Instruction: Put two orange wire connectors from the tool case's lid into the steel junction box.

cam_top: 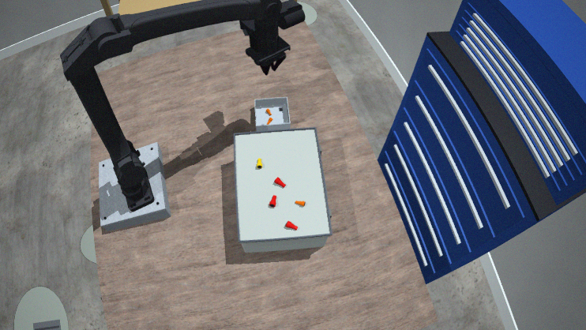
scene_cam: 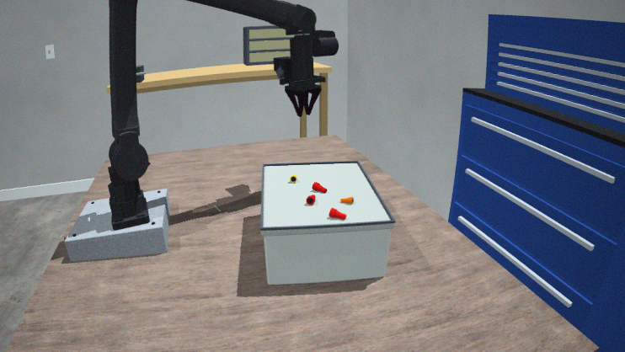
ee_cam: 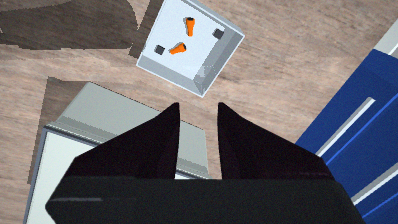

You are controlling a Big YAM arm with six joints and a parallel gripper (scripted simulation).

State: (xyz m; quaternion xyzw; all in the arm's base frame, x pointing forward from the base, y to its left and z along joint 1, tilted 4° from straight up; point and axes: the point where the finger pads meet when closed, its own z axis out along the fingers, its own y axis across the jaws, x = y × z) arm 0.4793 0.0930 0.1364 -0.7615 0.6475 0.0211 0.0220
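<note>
Two orange wire connectors lie inside the open steel junction box [cam_top: 272, 126] [ee_cam: 170, 79]: one connector [cam_top: 268, 111] [ee_cam: 190, 26] and, beside it, another connector [cam_top: 269, 121] [ee_cam: 178, 48]. They lie apart on its floor. A third orange connector [cam_top: 300, 203] [scene_cam: 347, 200] lies on the pale lid of the tool case [cam_top: 279, 143] [scene_cam: 328, 258] [ee_cam: 55, 165]. My gripper [cam_top: 272, 70] [scene_cam: 304, 114] [ee_cam: 198, 111] is open partway and empty, pointing down. It hangs high above the table, near and above the junction box. The tool case hides the box in the exterior view.
The lid also bears a yellow connector [cam_top: 259, 163] [scene_cam: 293, 178] and three red ones: one red connector [cam_top: 279, 182] [scene_cam: 319, 187], a second red connector [cam_top: 272, 200] [scene_cam: 310, 200] and a third red connector [cam_top: 291, 225] [scene_cam: 337, 213]. A blue drawer cabinet [cam_top: 442, 143] [scene_cam: 533, 174] stands at the right.
</note>
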